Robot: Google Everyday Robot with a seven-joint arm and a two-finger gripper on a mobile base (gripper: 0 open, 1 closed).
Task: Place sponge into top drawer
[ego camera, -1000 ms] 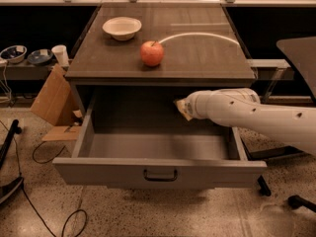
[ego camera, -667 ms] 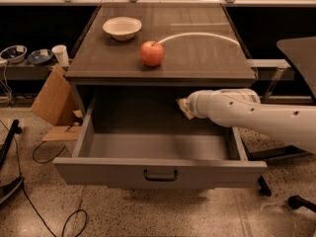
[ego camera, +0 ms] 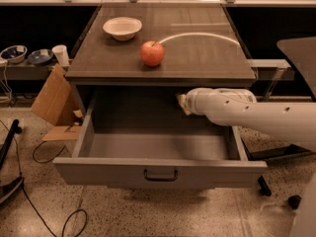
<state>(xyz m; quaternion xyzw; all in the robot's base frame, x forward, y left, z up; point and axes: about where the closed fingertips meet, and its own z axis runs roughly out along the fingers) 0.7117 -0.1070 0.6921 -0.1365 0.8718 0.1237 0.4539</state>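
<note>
The white arm (ego camera: pixel 247 113) reaches in from the right, and the gripper (ego camera: pixel 185 105) at its end hangs over the open top drawer (ego camera: pixel 158 168), just below the front edge of the cabinet top (ego camera: pixel 207 63) and toward the drawer's right side; the wrist covers the gripper almost wholly, so I cannot tell whether it is clamped or released; a small pale yellowish block shows at its very tip, probably the sponge (ego camera: pixel 181 100), touching the gripper and up in the air above the drawer floor rather than lying on it; the drawer is pulled well out, its grey floor below and to the left of the gripper, its flat front panel nearer the camera with the dark bar handle (ego camera: pixel 160 175) at centre, below and a little left of the gripper; above the gripper and to its left, on the cabinet top, stands a red apple (ego camera: pixel 152 53); farther back and farther left sits a shallow white bowl (ego camera: pixel 122 27); a thin pale arc (ego camera: pixel 197 35) curves across the top from the apple toward the right, above the gripper; far to the gripper's left, beside the cabinet, a piece of cardboard (ego camera: pixel 52 100) leans, with a white cup (ego camera: pixel 61 55) on a low shelf beyond it; a dark cable (ego camera: pixel 47 154) trails on the speckled floor, low to the left.
</note>
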